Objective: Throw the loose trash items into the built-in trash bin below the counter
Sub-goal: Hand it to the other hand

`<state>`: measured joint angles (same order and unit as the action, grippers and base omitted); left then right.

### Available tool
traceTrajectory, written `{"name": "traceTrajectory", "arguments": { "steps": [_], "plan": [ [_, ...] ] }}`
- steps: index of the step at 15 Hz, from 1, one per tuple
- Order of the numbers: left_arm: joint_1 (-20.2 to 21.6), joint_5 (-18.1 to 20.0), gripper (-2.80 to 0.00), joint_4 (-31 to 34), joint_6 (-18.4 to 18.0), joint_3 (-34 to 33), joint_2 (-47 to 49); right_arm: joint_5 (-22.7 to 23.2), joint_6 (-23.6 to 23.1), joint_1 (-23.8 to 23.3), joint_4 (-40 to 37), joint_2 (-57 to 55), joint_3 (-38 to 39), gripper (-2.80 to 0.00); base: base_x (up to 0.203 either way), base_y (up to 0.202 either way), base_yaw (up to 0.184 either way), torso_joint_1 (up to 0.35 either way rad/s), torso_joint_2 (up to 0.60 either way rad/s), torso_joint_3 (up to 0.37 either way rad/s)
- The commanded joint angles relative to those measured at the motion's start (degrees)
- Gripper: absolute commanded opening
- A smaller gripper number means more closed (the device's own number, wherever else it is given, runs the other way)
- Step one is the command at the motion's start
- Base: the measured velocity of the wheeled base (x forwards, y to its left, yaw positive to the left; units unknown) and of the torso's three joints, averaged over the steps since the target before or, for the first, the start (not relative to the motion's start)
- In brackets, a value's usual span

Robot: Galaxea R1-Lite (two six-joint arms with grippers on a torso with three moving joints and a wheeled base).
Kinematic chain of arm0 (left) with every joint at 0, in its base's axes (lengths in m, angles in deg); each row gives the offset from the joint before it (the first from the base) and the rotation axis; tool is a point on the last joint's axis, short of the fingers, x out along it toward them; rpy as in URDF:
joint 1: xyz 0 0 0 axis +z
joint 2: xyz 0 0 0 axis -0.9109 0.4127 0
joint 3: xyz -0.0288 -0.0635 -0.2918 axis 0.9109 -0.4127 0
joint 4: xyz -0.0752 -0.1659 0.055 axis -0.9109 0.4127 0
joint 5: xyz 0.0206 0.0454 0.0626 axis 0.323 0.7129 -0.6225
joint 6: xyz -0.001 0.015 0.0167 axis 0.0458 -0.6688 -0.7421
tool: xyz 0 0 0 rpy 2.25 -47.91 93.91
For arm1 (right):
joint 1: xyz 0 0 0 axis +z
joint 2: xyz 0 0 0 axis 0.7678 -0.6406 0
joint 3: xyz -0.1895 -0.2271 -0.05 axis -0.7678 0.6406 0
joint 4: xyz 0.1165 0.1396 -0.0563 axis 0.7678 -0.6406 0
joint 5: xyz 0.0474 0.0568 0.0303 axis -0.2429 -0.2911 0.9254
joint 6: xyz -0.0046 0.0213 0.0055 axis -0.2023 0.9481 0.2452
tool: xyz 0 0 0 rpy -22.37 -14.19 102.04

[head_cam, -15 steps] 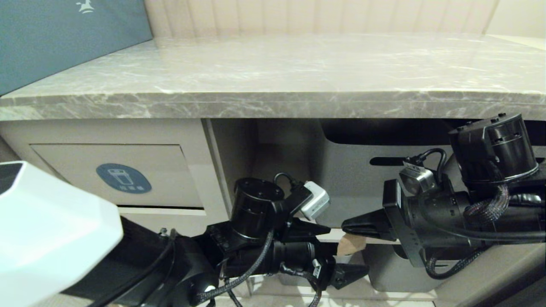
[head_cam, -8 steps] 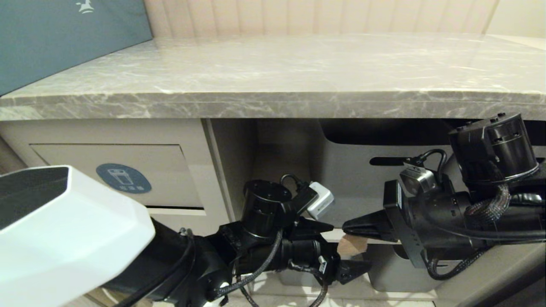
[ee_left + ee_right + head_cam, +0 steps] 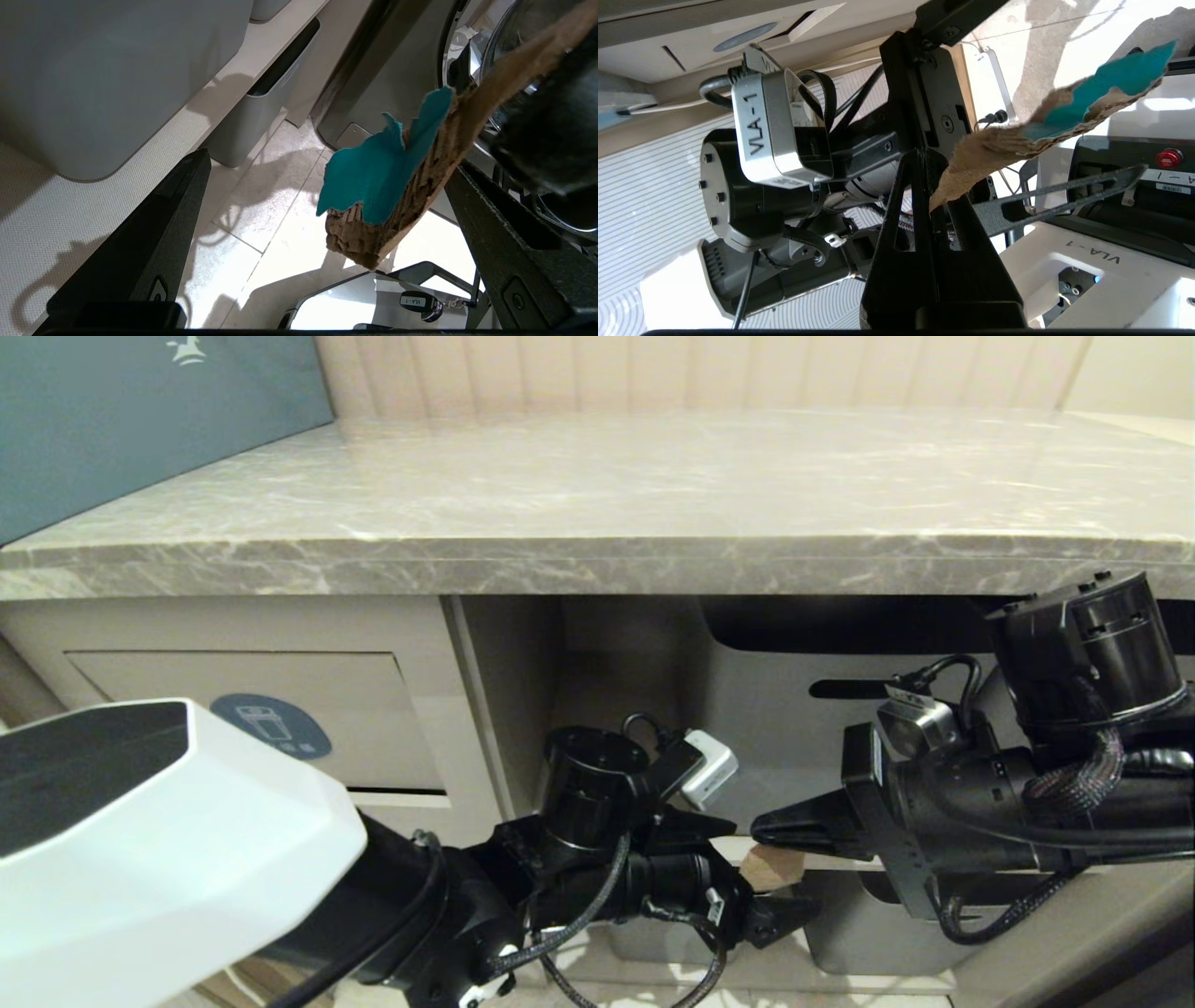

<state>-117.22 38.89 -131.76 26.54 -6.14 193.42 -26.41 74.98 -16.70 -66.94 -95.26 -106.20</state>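
A trash scrap (image 3: 392,186), torn tan corrugated cardboard with bright turquoise tape on one face, hangs tilted below the grey marble tabletop (image 3: 597,495), pinched at its upper end. The beige bin flap (image 3: 252,719), shut, with its blue oval sticker, lies at nine o'clock from it.

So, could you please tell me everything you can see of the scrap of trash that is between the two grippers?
The scrap is a torn piece of tan corrugated cardboard with a ragged patch of bright turquoise tape stuck on one face. Its edges are frayed and uneven. It hangs in the air below the counter, in front of the open shelf. The right gripper is shut on its bare cardboard end, and the taped end sticks out between the open fingers of the left gripper, which are not touching it.
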Motion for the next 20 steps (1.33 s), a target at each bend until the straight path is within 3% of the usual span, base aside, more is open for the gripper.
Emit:
{"name": "traceTrajectory", "arguments": {
  "steps": [1,2,3,14,15,20],
  "plan": [
    [0.0,0.1,0.00,-0.3,0.0,0.0,0.0,0.2,0.4,0.1,0.0,0.1,0.0,-2.80,0.000,0.000,0.000,0.000,0.00,0.000],
    [0.0,0.1,0.00,-0.3,0.0,0.0,0.0,0.2,0.4,0.1,0.0,0.1,-0.1,-2.80,0.000,0.000,0.000,0.000,0.00,0.000],
    [0.0,0.1,-2.80,-0.3,0.0,0.1,0.0,0.2,0.4,0.1,0.0,0.1,-0.1,-2.80,0.000,0.000,0.000,0.000,0.00,0.000],
    [-0.6,0.2,-2.80,-0.3,0.1,0.5,-0.6,0.2,1.3,0.9,-0.1,-0.2,0.2,-2.80,0.000,0.000,0.000,0.000,0.00,0.000],
    [-0.7,0.2,-2.80,-0.2,0.1,0.4,-0.6,0.1,1.3,1.1,-0.1,-0.2,0.3,0.00,0.000,0.000,0.000,0.000,0.00,0.000],
    [-0.7,0.2,-2.80,-0.3,0.4,-3.1,-1.7,-2.1,1.8,1.3,-0.8,0.8,0.5,0.00,0.000,0.000,0.000,0.000,0.00,0.000]
  ]
}}
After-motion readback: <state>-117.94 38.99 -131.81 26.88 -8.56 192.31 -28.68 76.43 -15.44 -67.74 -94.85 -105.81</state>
